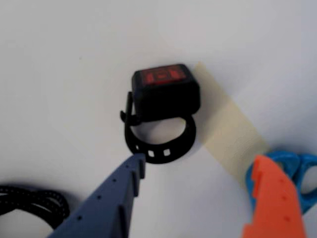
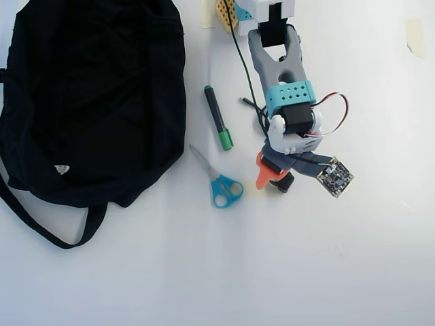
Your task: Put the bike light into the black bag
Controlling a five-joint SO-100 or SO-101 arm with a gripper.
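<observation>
Jaws [image 1: 198, 173] apart, just near side of small black bike light w/ strap loop [image 1: 163, 106] on white counter [image 1: 59, 74]; floppy black fabric bag [image 2: 88, 95] far left in overhead view.

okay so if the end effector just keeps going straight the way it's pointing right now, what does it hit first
Most likely the bike light. In the wrist view the end effector is open, its blue finger tip just short of the strap loop and the orange finger to the right. Depth is unclear; it might reach the table first.

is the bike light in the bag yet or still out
Out: the bike light lies on the white table, just beyond the open end effector fingers, not gripped.
</observation>
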